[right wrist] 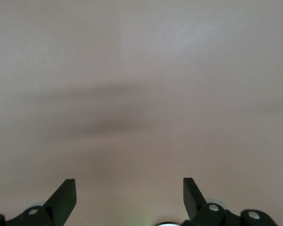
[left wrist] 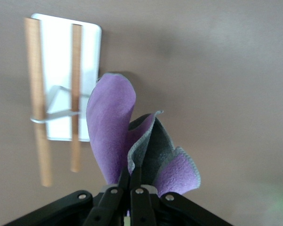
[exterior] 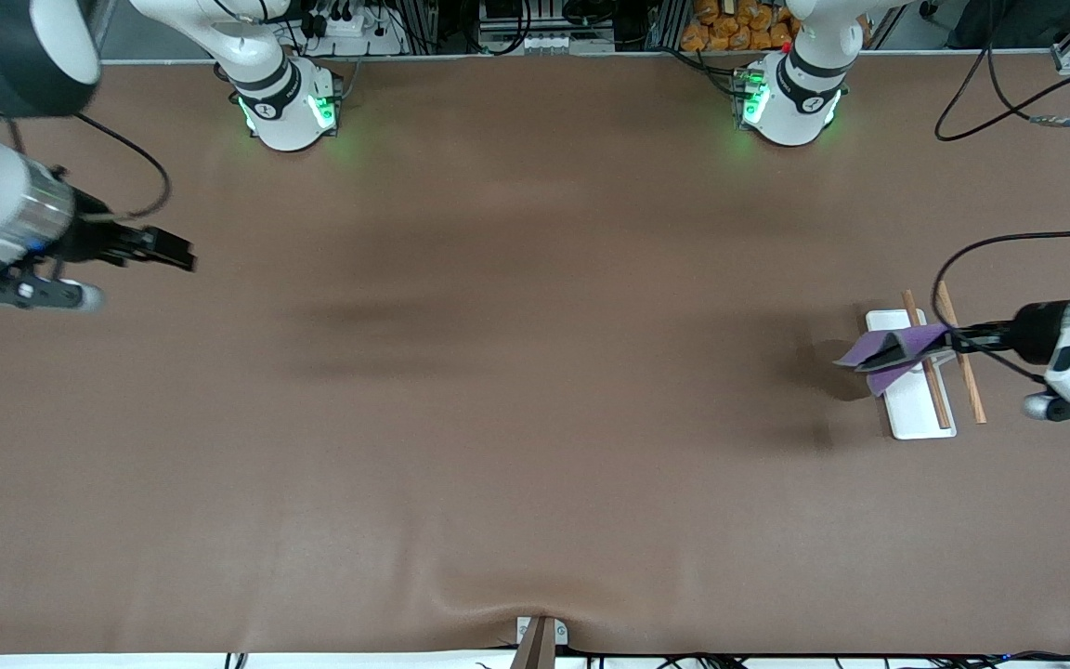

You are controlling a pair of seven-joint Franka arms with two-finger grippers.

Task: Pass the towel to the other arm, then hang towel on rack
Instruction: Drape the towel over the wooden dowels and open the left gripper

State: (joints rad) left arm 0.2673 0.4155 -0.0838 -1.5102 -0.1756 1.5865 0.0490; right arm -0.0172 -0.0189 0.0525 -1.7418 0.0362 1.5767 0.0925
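With the handover apparently done, the left hand (exterior: 948, 342) is pinching the towel (exterior: 890, 353) tight in the air over the rack (exterior: 916, 413) and next needs to drape it across the rods, while the right hand (exterior: 177, 251) is moving, fingers spread and empty, over the bare brown bench (exterior: 498, 418).
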